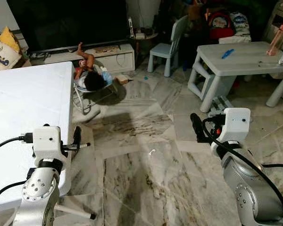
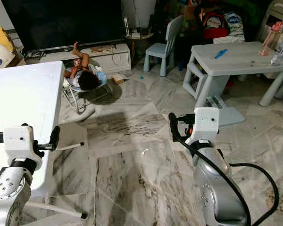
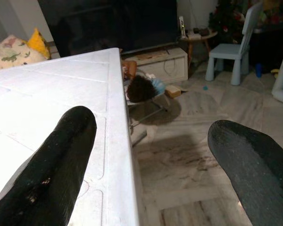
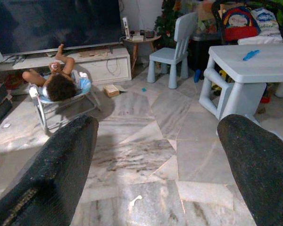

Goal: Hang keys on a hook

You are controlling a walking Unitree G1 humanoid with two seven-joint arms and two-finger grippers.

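Two grippers hovered wide open and empty: left gripper [image 3: 151, 165] at the large white folding table's [image 1: 23, 108] edge, right gripper [image 4: 155, 165] above marble floor [image 1: 146, 174] beside it. Keys could not be made out.

White table [image 1: 23, 103] cut off at the left edge, small floor scrap [image 1: 152, 152] too small to identify
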